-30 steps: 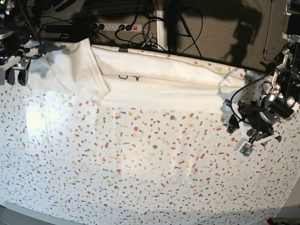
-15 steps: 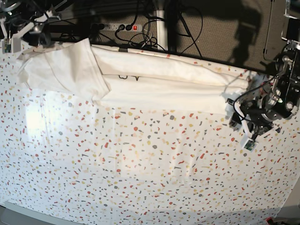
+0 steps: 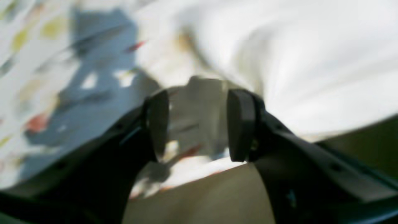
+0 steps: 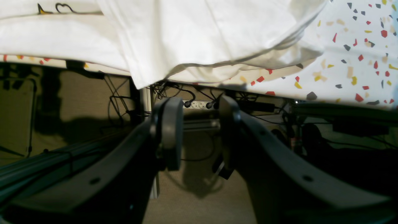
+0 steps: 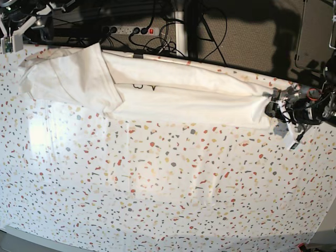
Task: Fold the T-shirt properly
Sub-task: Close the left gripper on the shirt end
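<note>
The T-shirt (image 5: pixel 173 94) is lying along the far edge of the table covering (image 5: pixel 157 189), gathered into a long white band. One short sleeve (image 5: pixel 73 79) is spreading out flat toward the left end of the base view, and a sliver of dark printed outline (image 5: pixel 144 86) is peeking out from a fold near the middle. In the right wrist view its hem (image 4: pixel 199 40) is drooping over the table's far edge, above a power strip (image 4: pixel 199 105) and tangled cables (image 4: pixel 118 90) below.

The left gripper (image 5: pixel 276 108) is sitting at the shirt's right end, its fingers (image 3: pixel 239 124) parted a moderate way with only blurred cloth and speckled surface showing between them. The right gripper (image 4: pixel 199 133) is hanging off the table's far-left corner, its jaws narrowly apart and holding nothing.
</note>
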Controlling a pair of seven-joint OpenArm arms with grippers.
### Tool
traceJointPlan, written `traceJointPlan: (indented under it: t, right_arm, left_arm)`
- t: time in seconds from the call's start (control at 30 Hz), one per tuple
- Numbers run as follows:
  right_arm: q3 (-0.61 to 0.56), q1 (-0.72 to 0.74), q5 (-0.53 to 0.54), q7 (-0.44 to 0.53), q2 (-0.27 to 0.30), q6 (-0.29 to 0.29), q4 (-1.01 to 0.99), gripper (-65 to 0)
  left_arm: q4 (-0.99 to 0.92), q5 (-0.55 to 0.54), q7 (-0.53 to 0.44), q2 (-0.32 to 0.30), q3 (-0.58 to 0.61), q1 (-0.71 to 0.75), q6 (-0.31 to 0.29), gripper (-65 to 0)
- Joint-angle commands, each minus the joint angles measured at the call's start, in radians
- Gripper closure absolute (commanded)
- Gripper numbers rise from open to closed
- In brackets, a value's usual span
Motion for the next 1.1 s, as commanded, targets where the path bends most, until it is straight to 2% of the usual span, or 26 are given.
traceJointPlan:
  t: [0.0,0.13,0.3,0.47,0.57,0.87,1.07]
  right_arm:
    - [0.007,-0.009,0.009,0.018,0.008,0.002,0.014,-20.3]
    - [0.007,-0.009,0.010,0.016,0.008,0.002,0.014,-20.3]
    - [0.007,-0.009,0.009,0.013,0.008,0.002,0.014,-20.3]
    - [0.007,-0.008,0.010,0.011,0.008,0.002,0.014,-20.3]
    - [0.007,-0.008,0.010,0.011,0.008,0.002,0.014,-20.3]
    - [0.007,-0.008,0.013,0.011,0.008,0.002,0.014,-20.3]
    - [0.007,-0.008,0.013,0.013,0.008,0.002,0.014,-20.3]
  left_arm:
    - [0.008,-0.032,-0.002,-0.027,-0.035,-0.024,-0.013,-29.6]
    - [0.002,-0.181,0.049,-0.027,-0.091,-0.023,-0.087,-29.6]
    - [-0.122,-0.299,0.062,-0.021,-0.091,-0.023,-0.113,-29.6]
    - [-0.312,-0.303,0.024,0.013,-0.091,-0.047,-0.127,-29.6]
    - [-0.389,-0.350,0.054,0.024,-0.091,-0.074,-0.128,-29.6]
    - [-0.396,-0.361,0.092,0.027,-0.091,-0.079,-0.129,-29.6]
    - [-0.396,-0.385,0.217,0.051,-0.090,-0.079,-0.132,-29.6]
